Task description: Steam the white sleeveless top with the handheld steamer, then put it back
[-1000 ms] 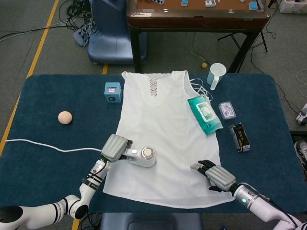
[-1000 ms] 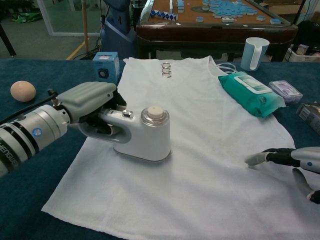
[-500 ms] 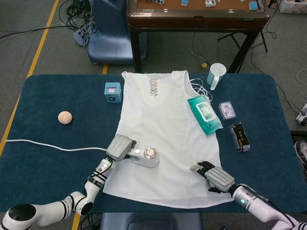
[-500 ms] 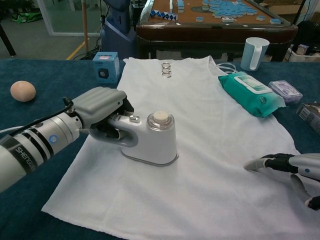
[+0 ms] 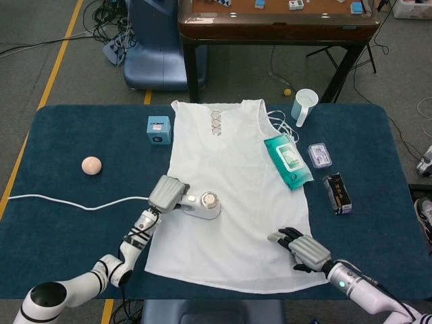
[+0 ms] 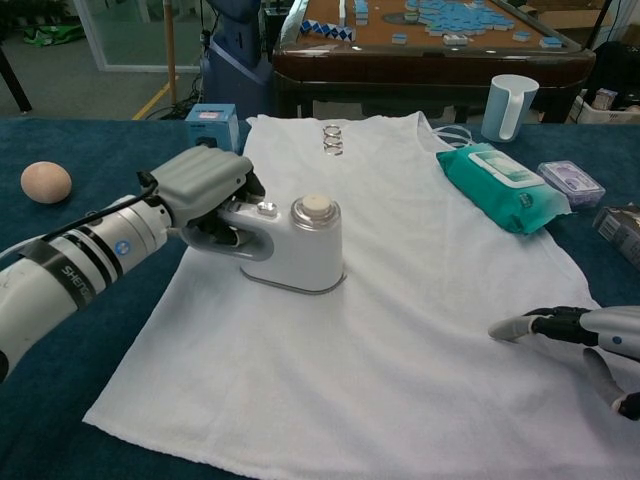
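left hand [image 6: 200, 185] grips steamer [image 6: 296, 246] handle, steamer flat on white top [image 5: 229, 196] spread on table [image 5: 61, 229] | right hand [image 5: 302, 248] rests on top's lower right, fingers apart, holding nothing | head view shows white cord [image 5: 67, 203] trailing left

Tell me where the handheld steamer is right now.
The handheld steamer sits on the white sleeveless top, at its left edge about midway up in the head view, its handle gripped by the left hand.
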Action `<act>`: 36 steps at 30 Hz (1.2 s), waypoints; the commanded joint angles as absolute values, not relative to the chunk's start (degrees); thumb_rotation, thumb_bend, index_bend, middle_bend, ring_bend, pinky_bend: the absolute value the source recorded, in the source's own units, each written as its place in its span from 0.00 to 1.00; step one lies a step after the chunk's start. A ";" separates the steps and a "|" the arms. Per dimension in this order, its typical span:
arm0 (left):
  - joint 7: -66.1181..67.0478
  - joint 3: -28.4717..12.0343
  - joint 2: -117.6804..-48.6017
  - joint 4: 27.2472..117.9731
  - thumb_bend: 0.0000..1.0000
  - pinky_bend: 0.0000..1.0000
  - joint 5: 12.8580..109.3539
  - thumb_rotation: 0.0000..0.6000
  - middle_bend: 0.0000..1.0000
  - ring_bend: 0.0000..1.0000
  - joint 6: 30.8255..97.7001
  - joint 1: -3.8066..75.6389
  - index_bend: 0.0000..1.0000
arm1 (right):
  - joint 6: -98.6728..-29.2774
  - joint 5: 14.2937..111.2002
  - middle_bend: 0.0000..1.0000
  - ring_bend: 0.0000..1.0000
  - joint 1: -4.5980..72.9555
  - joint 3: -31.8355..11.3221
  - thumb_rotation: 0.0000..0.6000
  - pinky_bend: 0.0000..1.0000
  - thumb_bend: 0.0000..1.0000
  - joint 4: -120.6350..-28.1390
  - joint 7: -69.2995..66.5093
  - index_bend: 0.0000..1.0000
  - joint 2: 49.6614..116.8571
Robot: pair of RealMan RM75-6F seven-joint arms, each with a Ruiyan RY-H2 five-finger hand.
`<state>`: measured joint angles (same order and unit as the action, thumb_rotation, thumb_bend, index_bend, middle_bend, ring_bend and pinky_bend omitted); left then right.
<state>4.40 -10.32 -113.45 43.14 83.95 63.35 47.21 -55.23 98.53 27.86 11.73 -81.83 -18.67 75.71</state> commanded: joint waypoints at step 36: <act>7.16 -5.93 -114.12 48.90 0.24 0.76 88.06 1.00 0.78 0.66 69.98 44.60 0.76 | -56.66 98.33 0.12 0.02 28.03 13.01 1.00 0.00 1.00 -82.76 -18.58 0.00 75.56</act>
